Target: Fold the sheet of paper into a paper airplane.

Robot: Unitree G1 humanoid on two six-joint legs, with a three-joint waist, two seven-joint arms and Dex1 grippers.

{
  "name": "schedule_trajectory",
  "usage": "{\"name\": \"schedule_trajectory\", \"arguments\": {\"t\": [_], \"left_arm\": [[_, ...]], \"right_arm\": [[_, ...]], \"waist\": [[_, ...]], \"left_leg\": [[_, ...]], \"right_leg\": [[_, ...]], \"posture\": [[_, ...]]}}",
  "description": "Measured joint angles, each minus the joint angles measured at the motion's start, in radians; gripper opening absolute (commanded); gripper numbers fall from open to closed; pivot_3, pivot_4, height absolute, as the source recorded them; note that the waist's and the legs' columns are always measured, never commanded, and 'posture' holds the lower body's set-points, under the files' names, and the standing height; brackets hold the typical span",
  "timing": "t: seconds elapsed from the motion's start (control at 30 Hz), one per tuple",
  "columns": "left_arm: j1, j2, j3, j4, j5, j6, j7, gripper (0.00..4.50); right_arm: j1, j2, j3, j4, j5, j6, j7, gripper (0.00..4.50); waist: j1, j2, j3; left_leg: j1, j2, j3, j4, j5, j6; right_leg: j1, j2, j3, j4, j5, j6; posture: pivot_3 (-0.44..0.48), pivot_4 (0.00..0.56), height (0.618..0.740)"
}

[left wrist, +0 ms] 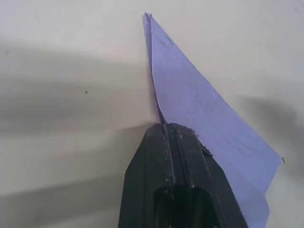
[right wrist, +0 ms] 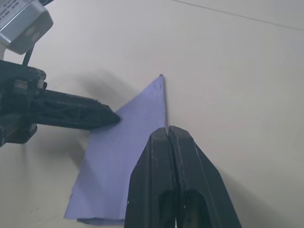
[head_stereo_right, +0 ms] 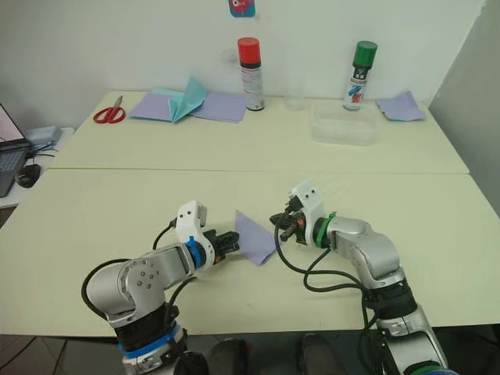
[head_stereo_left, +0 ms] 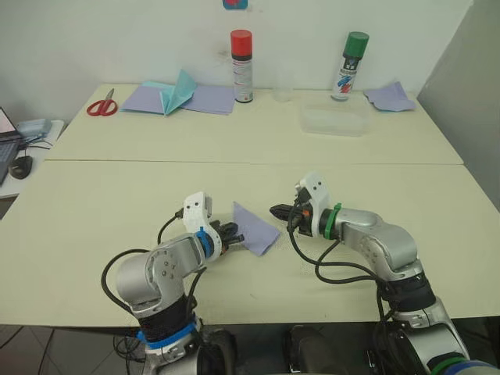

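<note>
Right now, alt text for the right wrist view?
The right gripper, jaws shut, hovers over a folded lavender sheet of paper lying on the cream table. The left gripper reaches in from the side, its tip on the paper's edge.

The thin lavender folded sheet of paper (head_stereo_left: pixel 255 229) looked matt, with a faintly grainy texture and sharp creases along its layered edge. The pale cream surface (head_stereo_left: pixel 117 211) under it was smooth with a dull satin finish, marked by a few tiny dark specks. The left pincer (left wrist: pixel 176 135) had black plastic fingers, semi-matt, with scuffed, crumb-flecked tips; the right pincer (right wrist: pixel 168 133) had the same black plastic with a slight sheen. Farther back, the clear plastic rectangular tub (head_stereo_left: pixel 334 119) looked translucent, and the red-capped spray can (head_stereo_left: pixel 242 66) glossy.
</note>
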Motion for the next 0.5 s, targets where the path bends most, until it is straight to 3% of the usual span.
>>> {"name": "schedule_trajectory", "arguments": {"t": [0.13,0.27,0.5], "left_arm": [[-0.01,-0.009,0.014,-0.013,0.002,0.0,0.045,0.03],[-0.012,-0.011,0.013,-0.015,-0.006,0.0,0.066,0.0],[-0.012,-0.011,0.013,-0.015,-0.034,0.0,0.079,0.0]], "right_arm": [[0.039,-0.019,-0.002,-0.012,0.001,0.022,-0.007,0.0],[0.052,0.04,-0.097,-0.013,0.057,0.124,-0.07,1.16],[0.052,0.179,-0.284,-0.013,0.186,0.392,-0.208,3.79]], "waist": [[-0.001,0.0,0.0],[-0.001,0.0,0.0],[0.0,0.0,0.0]], "left_leg": [[0.001,0.0,0.001,0.0,0.0,0.0],[0.0,0.0,0.0,0.0,0.0,0.0],[0.0,0.0,0.0,0.0,0.0,0.0]], "right_leg": [[0.0,0.0,0.0,0.0,0.001,0.001],[0.0,0.0,0.0,0.0,0.001,0.001],[0.0,0.0,0.0,0.0,0.001,0.001]], "posture": [[0.0,0.15,0.74],[0.0,0.15,0.74],[0.0,0.15,0.74]]}}
